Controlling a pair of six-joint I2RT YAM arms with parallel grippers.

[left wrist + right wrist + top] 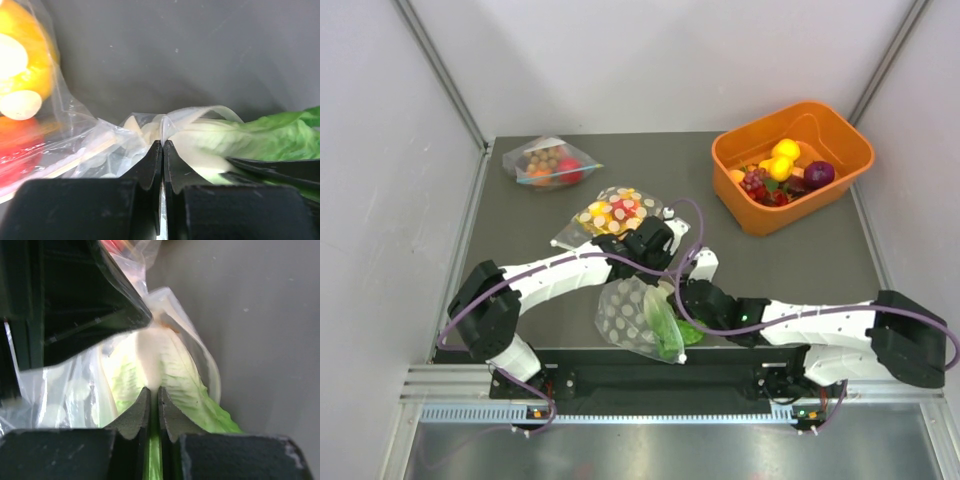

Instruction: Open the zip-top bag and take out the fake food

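- Top view: spotted the bag [623,315] lying near the front edge of the table [520,215], between the two arm bases, with the lettuce [672,338] poking out of its right side. Guessing mouth turned right for a straight pull.
- Same view, poses: left gripper [638,280] dropping onto the bag's far edge from a wrist parked above it, elbow swung out left. Right gripper [672,310] coming in low from the right, forearm lying nearly flat along the front edge. Both meeting at the mouth.
- Also noticed a purple piece [818,175] sitting in the orange bin [750,215], well apart from the bag. So probably the lettuce and two other bags left to go.
- Left wrist: jaws pinched tight on a fold of bag [125,135] plastic, nothing else in there. Reads like anchor duty, pinning the bag against the other side's tug. Lettuce [270,135] off to the right with a dark finger [270,167] of the right gripper across it. Second bag [30,100], yellow and red inside, just beside on the left.
- Right wrist: jaws squeezed down to a sliver on the lettuce [170,370], green showing between them, gripping the part outside the plastic. Pointing straight into the mouth, so lined up to drag backwards.
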